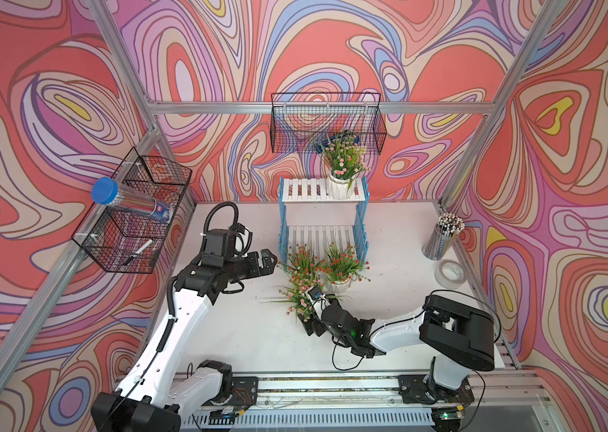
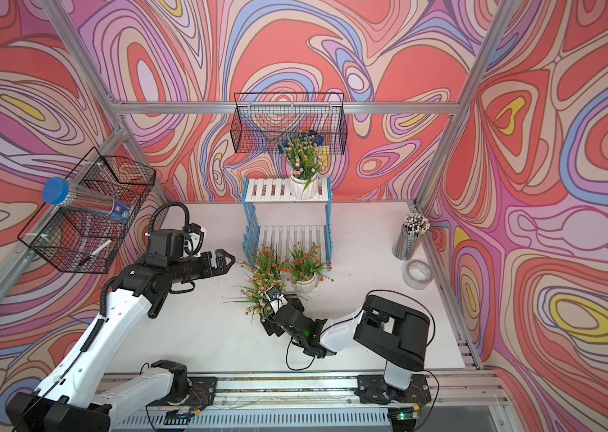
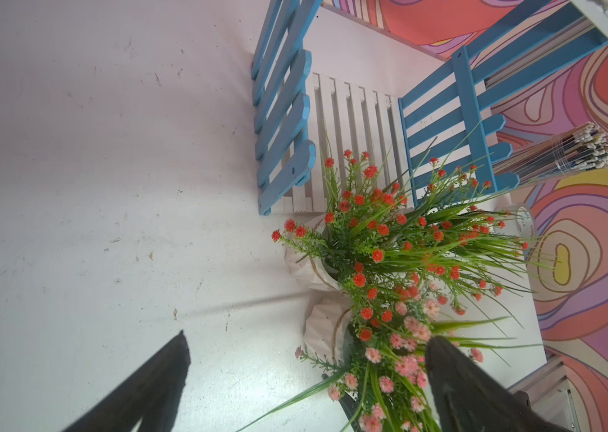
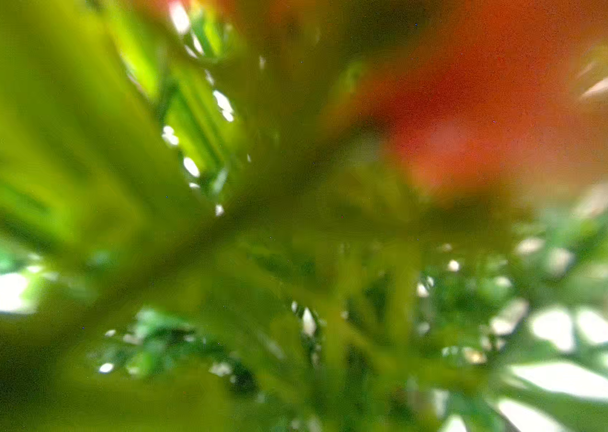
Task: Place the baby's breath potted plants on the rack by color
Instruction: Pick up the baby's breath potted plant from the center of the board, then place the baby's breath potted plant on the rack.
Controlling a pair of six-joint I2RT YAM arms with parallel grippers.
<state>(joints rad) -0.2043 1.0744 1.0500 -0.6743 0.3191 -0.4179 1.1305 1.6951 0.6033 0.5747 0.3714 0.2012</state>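
The rack [image 1: 302, 189] stands at the back, with one pink-blossomed plant [image 1: 343, 157] on the right of its top shelf and a bare lower shelf [image 3: 355, 112]. On the table in front of it stand two red-orange plants [image 1: 300, 262] [image 1: 345, 262]. A second pink plant [image 1: 297, 295] leans just in front of them. My right gripper [image 1: 312, 326] is low against this pink plant. Its wrist view is filled with blurred leaves, and its jaws are hidden. My left gripper [image 1: 270, 262] hovers open left of the red-orange plants, holding nothing.
A black wire basket [image 1: 326, 123] hangs above the rack. Another basket [image 1: 134, 213] on the left wall holds a blue-capped tube [image 1: 127, 200]. A pencil cup [image 1: 442, 239] and a tape roll [image 1: 450, 275] sit by the table's right edge.
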